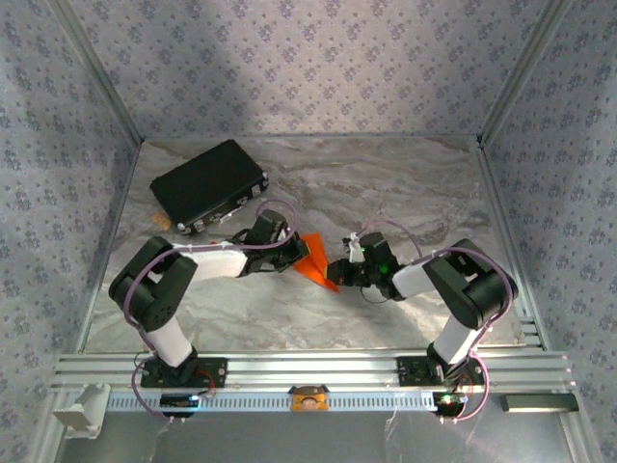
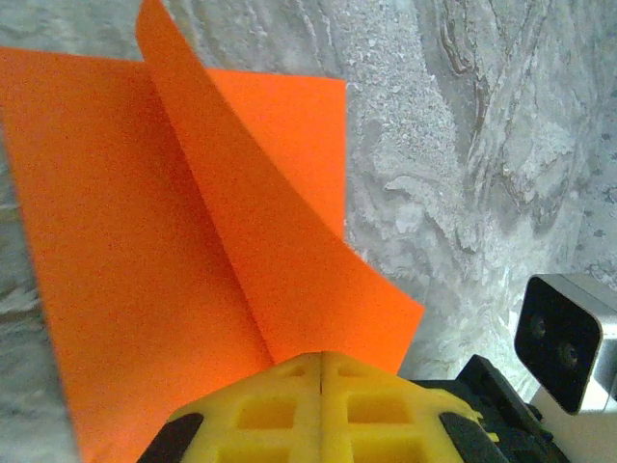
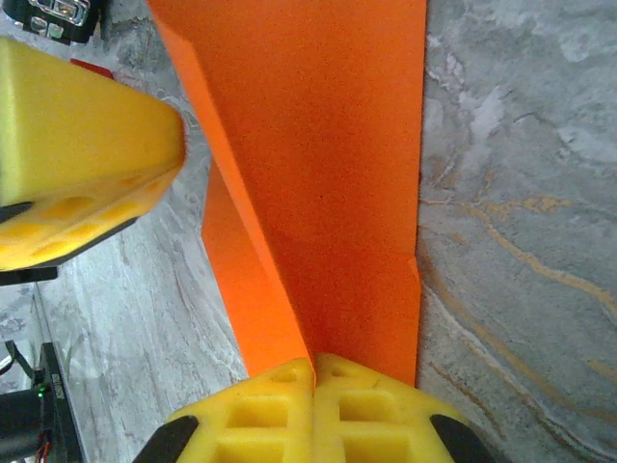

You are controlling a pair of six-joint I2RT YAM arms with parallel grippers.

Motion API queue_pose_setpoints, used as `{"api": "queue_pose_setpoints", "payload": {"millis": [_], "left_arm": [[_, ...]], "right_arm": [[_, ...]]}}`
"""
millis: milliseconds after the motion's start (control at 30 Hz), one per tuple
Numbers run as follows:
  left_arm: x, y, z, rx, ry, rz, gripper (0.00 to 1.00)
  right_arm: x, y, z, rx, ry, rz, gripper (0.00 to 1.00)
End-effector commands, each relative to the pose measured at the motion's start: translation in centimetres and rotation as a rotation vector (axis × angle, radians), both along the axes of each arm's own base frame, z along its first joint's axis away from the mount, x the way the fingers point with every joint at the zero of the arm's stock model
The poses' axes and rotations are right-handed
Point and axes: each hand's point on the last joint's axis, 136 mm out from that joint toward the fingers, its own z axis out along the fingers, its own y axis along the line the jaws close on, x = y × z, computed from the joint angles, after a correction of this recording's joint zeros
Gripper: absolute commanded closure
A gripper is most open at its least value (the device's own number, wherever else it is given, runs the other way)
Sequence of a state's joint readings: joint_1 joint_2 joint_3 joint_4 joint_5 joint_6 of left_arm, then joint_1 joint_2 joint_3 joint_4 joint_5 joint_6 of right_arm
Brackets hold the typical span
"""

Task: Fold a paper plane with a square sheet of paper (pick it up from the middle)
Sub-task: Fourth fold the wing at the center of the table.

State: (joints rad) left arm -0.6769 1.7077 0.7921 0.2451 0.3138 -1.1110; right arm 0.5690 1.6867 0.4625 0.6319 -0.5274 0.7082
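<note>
- The left gripper point(image 2: 321, 371) has its yellow fingers pressed tight together, holding nothing, over the orange paper sheet point(image 2: 125, 251).
- The right gripper point(image 3: 314, 376) is closed too, but its yellow fingers are clamped on one end of the same sheet.
- The sheet is partly folded. In the left wrist view a flap stands up along a crease that runs away from the fingers, with flatter paper on either side.
- From above, the sheet is between the two grippers near the middle of the grey marbled table point(image 1: 405, 183). Whether it touches the surface cannot be told.
- A black case point(image 1: 209, 185) lies at the table's far left, well apart from the paper.
</note>
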Motion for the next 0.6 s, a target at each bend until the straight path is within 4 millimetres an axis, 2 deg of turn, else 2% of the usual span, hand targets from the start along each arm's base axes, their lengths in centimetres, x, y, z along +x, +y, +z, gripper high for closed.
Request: {"api": "queue_pose_setpoints", "payload": {"millis": [0,300,567], "left_arm": [[0.5,-2.0,1.1,-0.065,-0.037,-0.059,0.99],[1.0,-2.9,-0.1,-0.067,-0.010,-0.074,1.00],[1.1,-2.9,-1.2,-0.044,0.012,-0.068,1.00]], "right_arm": [[-0.7,-0.7,-1.7,-0.021,0.063,-0.021,1.00],[-0.6,-0.8,-1.9,-0.024,0.078,-0.028,0.99],[-0.6,-0.9,-2.0,-0.036,0.096,-0.029,0.98]]}}
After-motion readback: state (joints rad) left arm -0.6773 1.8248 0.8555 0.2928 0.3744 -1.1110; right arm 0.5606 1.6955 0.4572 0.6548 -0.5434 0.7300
